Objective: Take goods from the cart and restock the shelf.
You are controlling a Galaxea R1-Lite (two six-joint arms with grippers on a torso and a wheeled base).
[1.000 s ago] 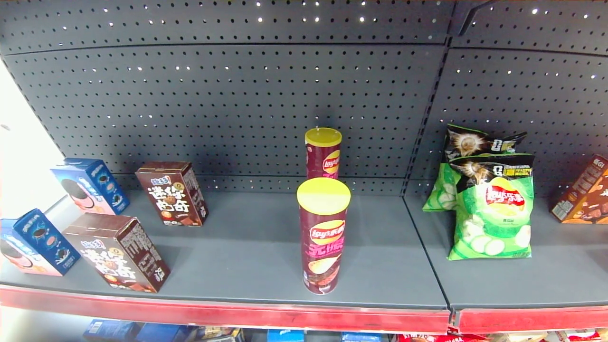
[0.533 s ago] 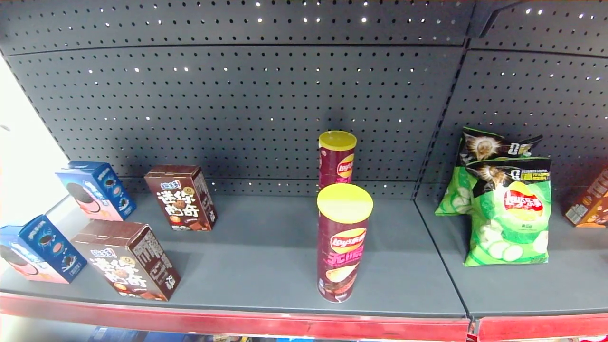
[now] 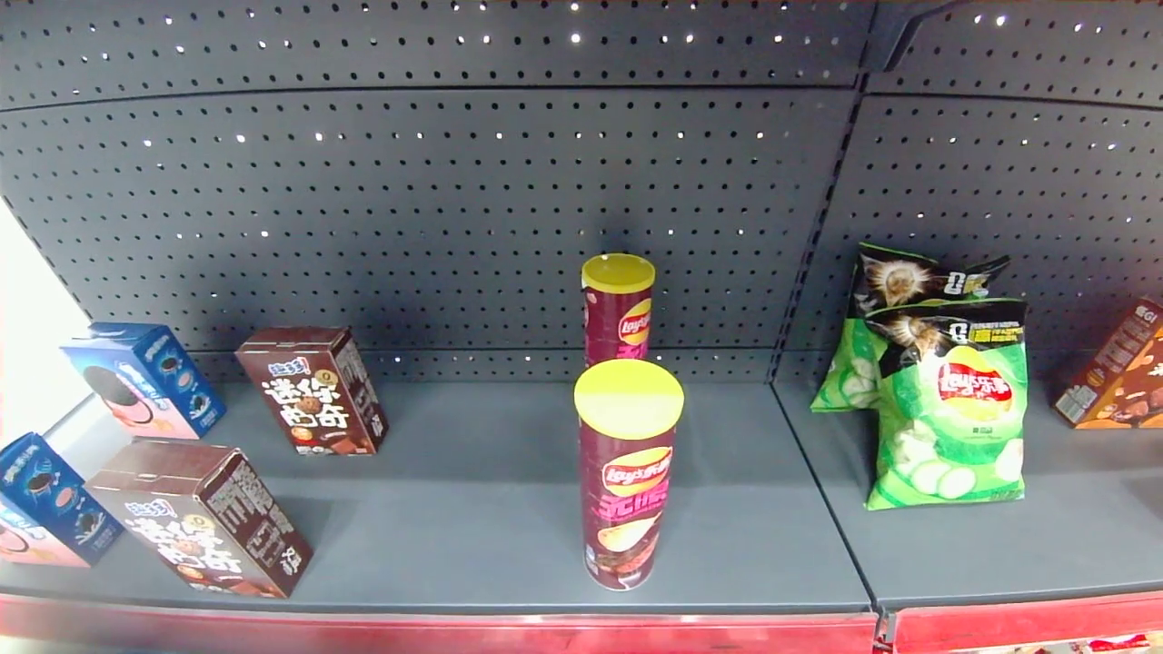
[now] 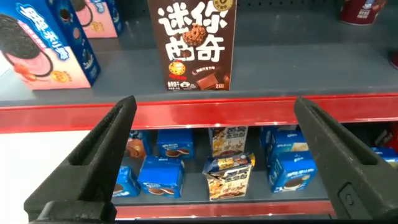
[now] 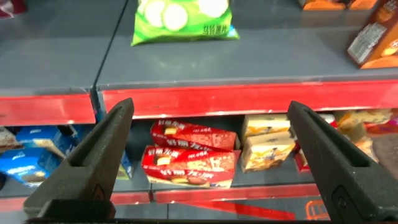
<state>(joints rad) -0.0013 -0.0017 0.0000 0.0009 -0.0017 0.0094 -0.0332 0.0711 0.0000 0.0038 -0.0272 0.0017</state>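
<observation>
The grey shelf (image 3: 472,509) with a red front lip holds two maroon crisp cans with yellow lids, one in front (image 3: 627,472) and one behind (image 3: 618,307). Two brown biscuit boxes (image 3: 313,391) (image 3: 204,518) and blue cookie boxes (image 3: 145,380) stand at its left end. Green crisp bags (image 3: 949,400) lean on the right bay. My left gripper (image 4: 211,158) is open and empty, low in front of the red lip (image 4: 205,112), facing a brown box (image 4: 193,43). In front of the right bay's lip (image 5: 249,98) my right gripper (image 5: 208,158) is also open and empty, below a green bag (image 5: 183,18).
A perforated back panel (image 3: 454,200) rises behind the shelf. An orange-brown box (image 3: 1122,372) stands at the far right. The lower shelf holds blue cookie boxes (image 4: 168,177), a small pack (image 4: 229,177), red boxes (image 5: 189,155) and yellow boxes (image 5: 267,140). Free room lies between the brown boxes and the cans.
The whole head picture has shifted, first right and then back left and slightly down, so the camera moved. The goods on the shelf keep their places.
</observation>
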